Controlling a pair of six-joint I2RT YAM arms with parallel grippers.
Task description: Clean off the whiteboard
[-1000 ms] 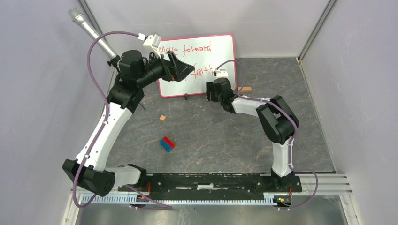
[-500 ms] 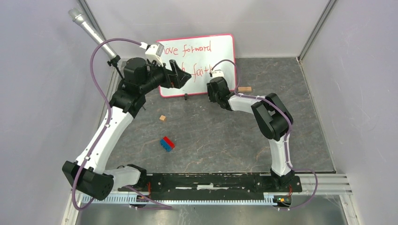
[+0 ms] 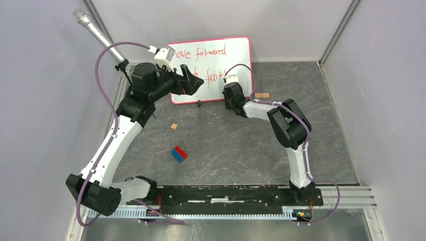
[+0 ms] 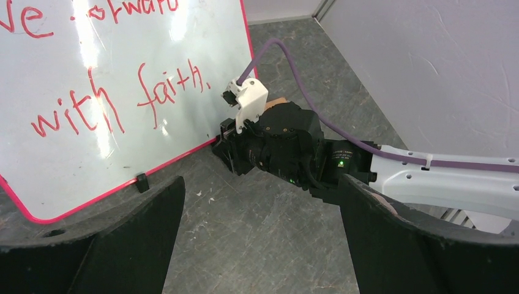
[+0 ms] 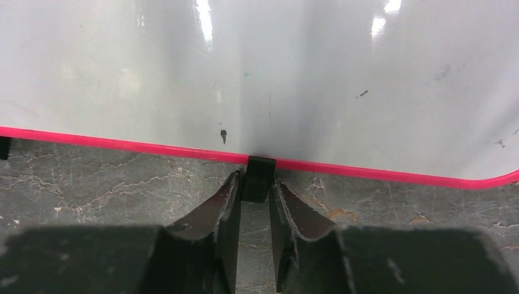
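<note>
1 whiteboard (image 3: 236,55) — 2 blk clip feet (image 5: 258,177)

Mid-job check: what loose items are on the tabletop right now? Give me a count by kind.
whiteboard: 1
wooden blocks: 2, one in the table's left part and one beside the right arm
red-and-blue brick: 1
Total: 4

The whiteboard (image 3: 228,55) with red writing stands at the far edge of the grey surface (image 3: 226,145), the left gripper (image 3: 195,79) before its left half, the right gripper (image 3: 227,99) at its lower rim, and a red-and-blue block (image 3: 179,153) well apart.
</note>
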